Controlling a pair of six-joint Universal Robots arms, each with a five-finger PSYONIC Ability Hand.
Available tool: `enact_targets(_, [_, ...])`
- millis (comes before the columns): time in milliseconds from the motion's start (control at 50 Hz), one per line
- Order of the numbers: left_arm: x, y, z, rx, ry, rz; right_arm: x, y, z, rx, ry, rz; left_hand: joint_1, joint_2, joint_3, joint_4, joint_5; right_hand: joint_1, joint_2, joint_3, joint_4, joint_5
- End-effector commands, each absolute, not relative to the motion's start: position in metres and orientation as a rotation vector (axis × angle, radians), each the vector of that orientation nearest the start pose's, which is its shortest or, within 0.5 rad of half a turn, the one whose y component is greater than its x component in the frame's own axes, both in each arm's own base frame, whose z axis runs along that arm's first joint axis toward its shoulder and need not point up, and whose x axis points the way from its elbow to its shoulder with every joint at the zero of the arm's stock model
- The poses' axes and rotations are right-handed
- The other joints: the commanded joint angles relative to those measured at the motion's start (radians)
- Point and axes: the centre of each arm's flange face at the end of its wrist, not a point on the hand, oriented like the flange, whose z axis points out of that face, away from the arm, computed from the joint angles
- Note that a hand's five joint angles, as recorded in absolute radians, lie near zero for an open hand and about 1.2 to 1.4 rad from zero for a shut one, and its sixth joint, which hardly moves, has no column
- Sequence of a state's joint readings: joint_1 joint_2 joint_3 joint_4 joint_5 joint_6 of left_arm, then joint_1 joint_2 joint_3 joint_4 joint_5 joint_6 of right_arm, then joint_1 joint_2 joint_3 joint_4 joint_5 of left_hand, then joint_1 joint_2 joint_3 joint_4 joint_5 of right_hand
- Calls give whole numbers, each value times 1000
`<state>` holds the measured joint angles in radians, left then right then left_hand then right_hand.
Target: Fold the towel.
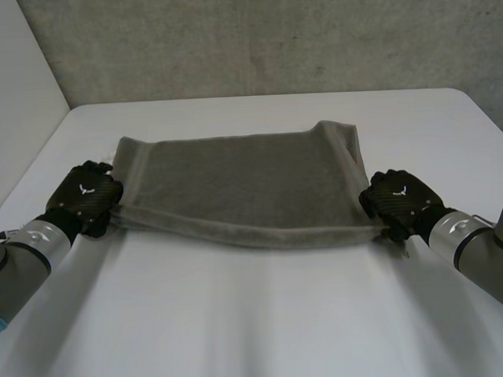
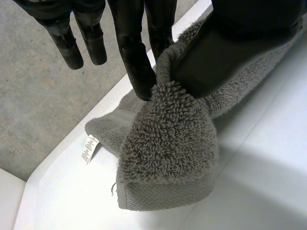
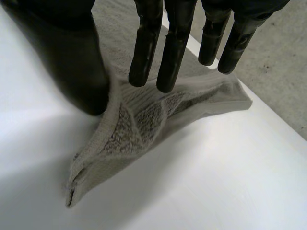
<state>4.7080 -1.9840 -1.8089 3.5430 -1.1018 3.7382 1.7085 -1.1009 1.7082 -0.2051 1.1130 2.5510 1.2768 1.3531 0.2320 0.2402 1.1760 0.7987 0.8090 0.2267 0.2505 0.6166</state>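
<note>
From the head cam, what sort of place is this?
Likely a robot lab bench, not a home: a white table, a plain grey wall behind it, and one grey towel pinched at its near corners by the left hand and right hand.

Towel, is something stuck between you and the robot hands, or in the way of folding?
Nothing visible is. The left robot hand pinches the towel at its near left corner, the right robot hand at its near right corner, and nothing lies on it.

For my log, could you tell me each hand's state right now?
Left hand: pinching the towel at its near left corner.
Right hand: pinching the towel's near right corner.
</note>
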Motion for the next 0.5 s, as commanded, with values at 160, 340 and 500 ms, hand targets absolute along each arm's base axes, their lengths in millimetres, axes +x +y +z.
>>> enact_targets(160, [-167,-330,145,1112,2171,-1960,201,-311,139,-1175,2250,-1743,120,43,-57,-66,46,597,586,-52,-76,604])
enact_targets(340, [-170,-319,216,985,2075,-2183,187,-308,253,-962,2058,-1992,120,43,-57,-66,46,598,587,-52,-76,605])
enact_targets(500, [-173,-290,282,874,2018,-2434,178,-280,315,-952,1906,-2024,120,43,-57,-66,46,598,587,-52,-76,605])
